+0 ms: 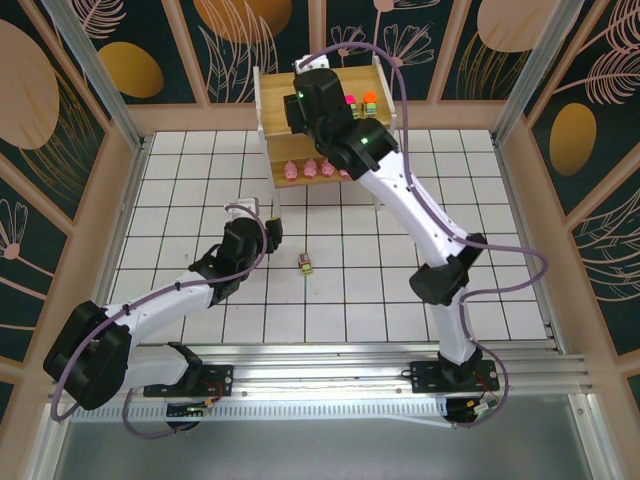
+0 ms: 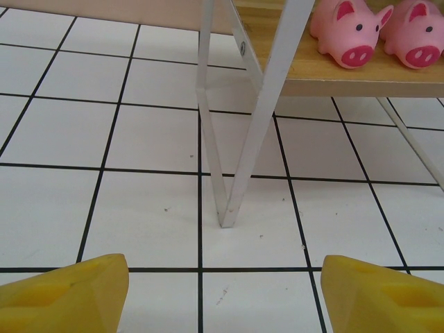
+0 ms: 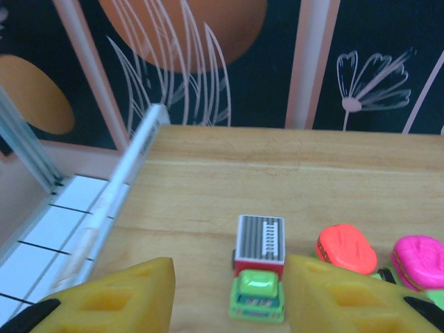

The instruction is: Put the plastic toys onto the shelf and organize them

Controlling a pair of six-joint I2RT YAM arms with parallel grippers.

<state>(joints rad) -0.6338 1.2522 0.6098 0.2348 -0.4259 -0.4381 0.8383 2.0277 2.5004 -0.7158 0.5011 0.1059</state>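
Note:
My right gripper [image 3: 229, 277] hovers over the shelf's top board [image 3: 229, 180], open. A green toy truck with a grey striped top [image 3: 258, 274] stands on the board between its yellow fingers, close to the right one. To the truck's right sit an orange-topped vehicle [image 3: 345, 248] and a pink-topped one [image 3: 420, 262]. Pink pigs [image 1: 309, 170] line the lower board, and two of them [image 2: 347, 31] show in the left wrist view. One small vehicle [image 1: 305, 264] lies on the table. My left gripper [image 2: 223, 277] is open and holds nothing, low over the tiles facing a shelf leg [image 2: 229, 173].
The shelf [image 1: 270, 110] stands against the back wall, its thin white legs on the tiled table [image 1: 200, 180]. Patterned panels and a metal frame [image 1: 95, 70] close in the sides. The right arm [image 1: 420, 220] stretches diagonally across the table's right half.

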